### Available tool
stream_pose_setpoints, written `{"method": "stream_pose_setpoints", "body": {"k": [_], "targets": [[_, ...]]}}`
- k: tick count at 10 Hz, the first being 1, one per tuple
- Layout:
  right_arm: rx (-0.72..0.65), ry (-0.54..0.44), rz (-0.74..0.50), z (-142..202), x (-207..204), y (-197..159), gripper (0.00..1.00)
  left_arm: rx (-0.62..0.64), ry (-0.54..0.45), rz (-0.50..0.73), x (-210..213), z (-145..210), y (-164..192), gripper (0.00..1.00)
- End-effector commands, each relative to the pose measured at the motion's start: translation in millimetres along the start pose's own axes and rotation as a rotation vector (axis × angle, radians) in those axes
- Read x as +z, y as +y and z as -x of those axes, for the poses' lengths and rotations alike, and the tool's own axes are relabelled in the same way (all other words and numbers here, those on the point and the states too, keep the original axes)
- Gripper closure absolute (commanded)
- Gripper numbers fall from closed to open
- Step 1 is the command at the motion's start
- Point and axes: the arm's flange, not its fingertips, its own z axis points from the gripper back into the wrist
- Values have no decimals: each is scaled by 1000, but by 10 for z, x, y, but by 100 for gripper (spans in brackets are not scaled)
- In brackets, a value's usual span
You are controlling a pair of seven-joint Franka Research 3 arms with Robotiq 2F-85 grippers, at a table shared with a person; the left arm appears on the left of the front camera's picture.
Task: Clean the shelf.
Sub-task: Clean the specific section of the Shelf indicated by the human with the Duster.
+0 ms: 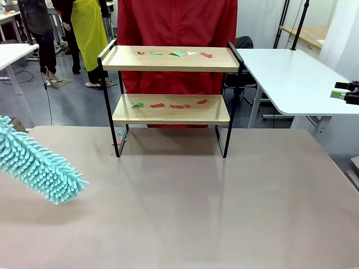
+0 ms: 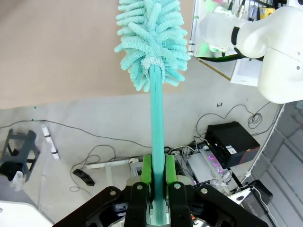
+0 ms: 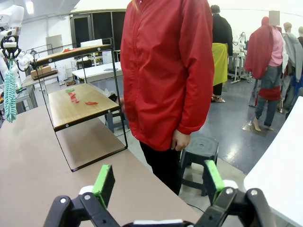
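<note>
The shelf (image 1: 171, 109) stands at the far middle of the brown table, and small red, green and white paper scraps (image 1: 177, 54) lie on both wooden boards. A teal fluffy duster (image 1: 39, 165) hovers over the table's left side, well short of the shelf. My left gripper (image 2: 157, 176) is shut on the duster's handle (image 2: 156, 118), its green pads (image 2: 146, 170) pressed against both sides. My right gripper (image 3: 158, 182) is open and holds nothing, out past the table's far right corner (image 1: 345, 93). From there the shelf (image 3: 83, 106) is seen side-on.
A person in a red jacket (image 1: 176, 28) stands right behind the shelf. A white table (image 1: 291, 78) is at the right. A few scraps lie by the shelf's left front leg. A black stool (image 3: 199, 151) stands beside the person.
</note>
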Motion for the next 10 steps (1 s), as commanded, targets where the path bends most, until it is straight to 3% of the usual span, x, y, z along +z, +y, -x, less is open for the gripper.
{"method": "stream_pose_setpoints", "body": {"k": [1,10], "targets": [[3,-1,-1,-22,-12,14,0,6,-15,-2,25,11,-17,87],[3,-1,-1,-22,-12,14,0,6,-15,-2,25,11,-17,87]]}}
